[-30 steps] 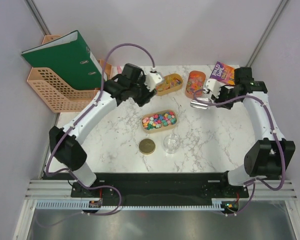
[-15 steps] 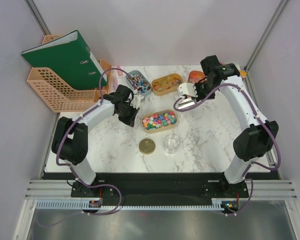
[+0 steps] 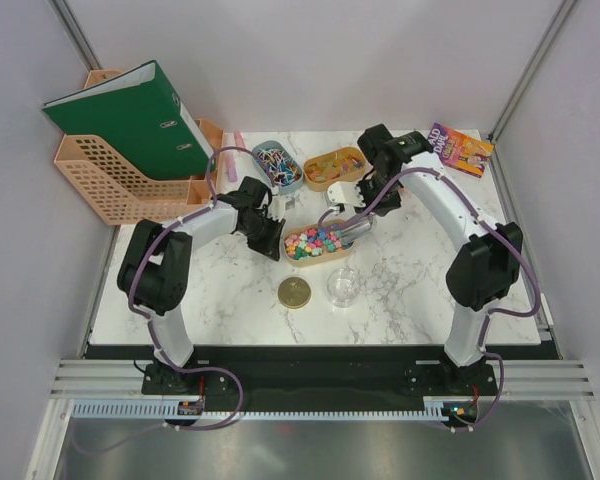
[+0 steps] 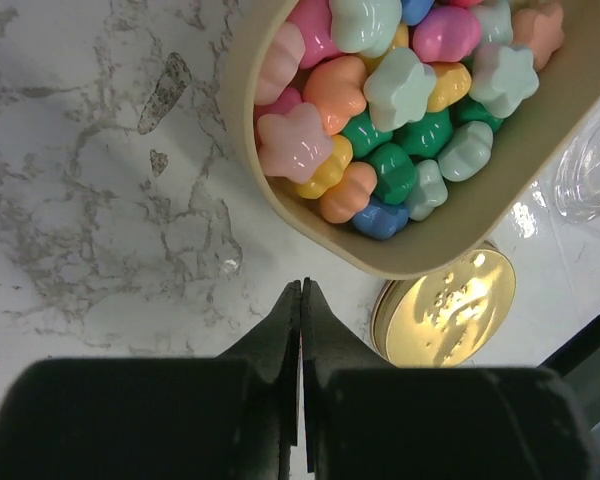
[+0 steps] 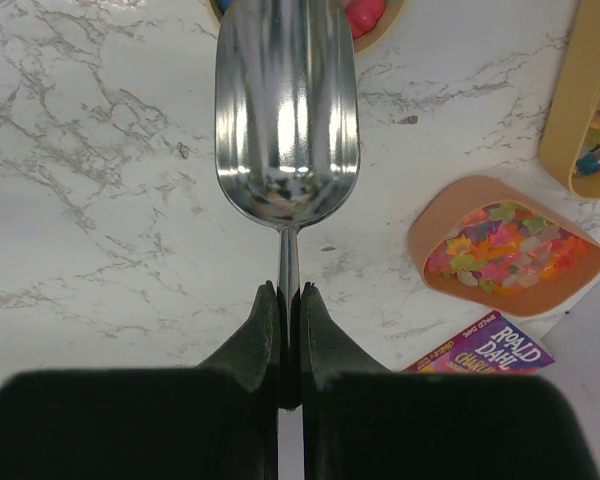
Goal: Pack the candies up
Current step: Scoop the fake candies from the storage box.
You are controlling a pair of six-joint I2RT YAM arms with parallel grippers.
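Observation:
The candies are small sweets in mixed colours, heaped in a tan oval tray mid-table. In the left wrist view the candies fill that tray, just ahead of my left gripper, which is shut and empty. From above, the left gripper sits at the tray's left end. My right gripper is shut on the handle of a silver scoop, whose bowl looks empty. In the top view the right gripper holds the scoop at the tray's right end.
A gold lid and a clear glass jar stand in front of the tray. Behind it are a blue bowl, another oval tray and a book. An orange tray of sweets lies to the right. A file rack stands far left.
The left gripper shut and came down from the back to the tray's left end. The right arm swung the scoop from the back right to the tray's right end.

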